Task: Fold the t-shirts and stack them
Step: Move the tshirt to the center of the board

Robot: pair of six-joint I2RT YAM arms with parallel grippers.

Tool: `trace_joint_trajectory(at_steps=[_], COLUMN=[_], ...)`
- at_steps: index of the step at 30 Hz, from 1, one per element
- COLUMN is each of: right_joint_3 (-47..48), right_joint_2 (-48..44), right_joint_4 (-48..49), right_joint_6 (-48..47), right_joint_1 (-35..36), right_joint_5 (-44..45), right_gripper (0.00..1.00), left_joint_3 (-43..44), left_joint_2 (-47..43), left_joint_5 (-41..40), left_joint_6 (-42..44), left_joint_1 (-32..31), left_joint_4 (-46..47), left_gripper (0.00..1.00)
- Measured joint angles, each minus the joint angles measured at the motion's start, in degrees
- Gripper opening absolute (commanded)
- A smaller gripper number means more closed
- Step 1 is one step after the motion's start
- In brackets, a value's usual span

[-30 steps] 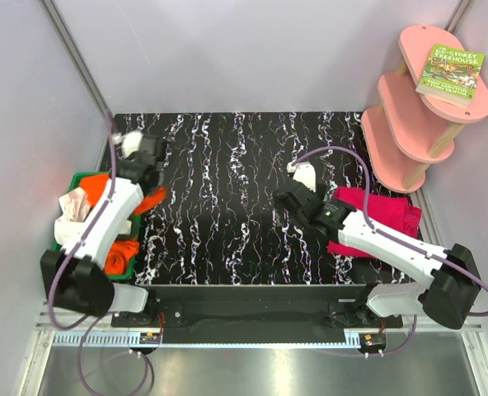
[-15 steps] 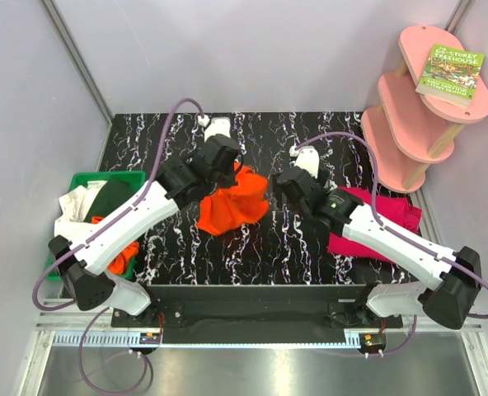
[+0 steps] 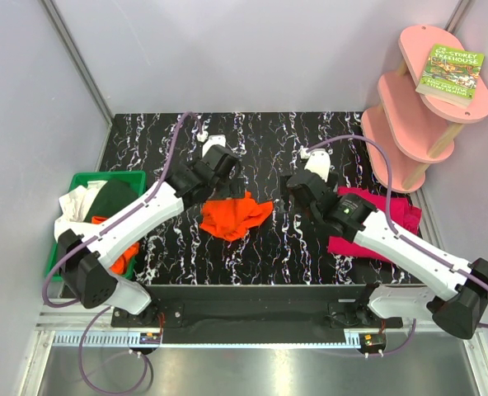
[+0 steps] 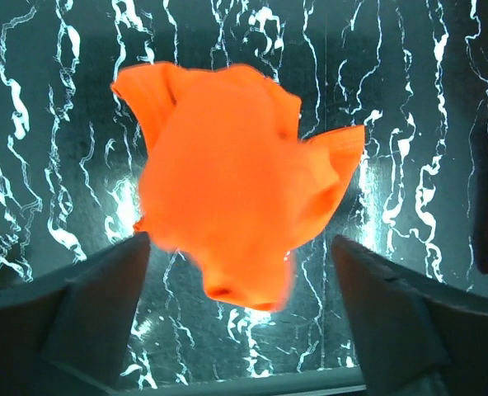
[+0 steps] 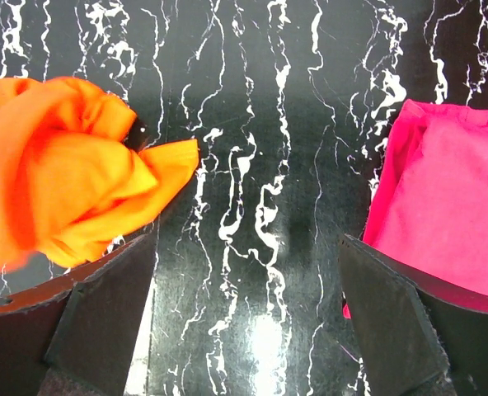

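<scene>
T-shirts lie in three places on the black, white-veined surface (image 3: 260, 140). At the far left a green bin (image 3: 133, 176) sits on the end of the surface, with a white t-shirt (image 3: 72, 206) draped over its near-left rim. A dark green t-shirt (image 3: 112, 196) is bunched at its back, and an orange one (image 3: 127, 252) shows at its near end under the left arm (image 3: 137, 219). That arm reaches from its base past the bin and out to the middle of the surface.

The left hand (image 4: 240, 243) hangs above the bright orange t-shirt (image 3: 234, 216) with its fingers spread wide, one on each side of the cloth and gripping none of it. From above, the shirt looks like a crumpled heap on the surface, one flap pointing right. In the left wrist view it is blurred, so it may not be fully settled.

Just right of it, over bare surface, the right hand (image 5: 244, 243) is also spread wide and holds nothing. In its wrist view the orange heap is off its left finger and the magenta-pink t-shirt (image 3: 399, 216) off its right finger.

The pink shirt lies flat near the right edge of the surface, partly under the right arm. Beyond it, a pink tiered shelf (image 3: 409, 115) stands in the far right corner, with a book (image 3: 452, 72) on its top tier.
</scene>
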Motion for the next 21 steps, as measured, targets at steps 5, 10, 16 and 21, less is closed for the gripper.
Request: trace_joint_trajectory(at_steps=[5,10,16,21], right_joint_3=[-0.3,-0.3,1.2,3.0], right_joint_2=[-0.2,1.5,9.2,15.4], right_joint_4=[-0.5,1.3,4.5,8.1], right_joint_6=[-0.2,-2.8,-5.7,-6.5], right_joint_1=[0.0,0.1,2.7,8.2], right_joint_5=[-0.8,-5.5,-13.1,-19.0], right_gripper=[0.86,0.65,0.57,0.57], left_joint_3=[-1.4,-8.0,-16.0,-16.1], left_joint_2=[0.0,-2.4,-10.4,-13.5], left_joint_5=[0.1,-1.2,-5.5,-10.7], left_joint_6=[-0.4,-2.4,-7.6,-12.0], left_joint_1=[-0.1,-0.1,1.6,6.7], left_joint_4=[1.2,3.0,-0.3,-5.3], left_gripper=[0.99,0.99,0.98,0.98])
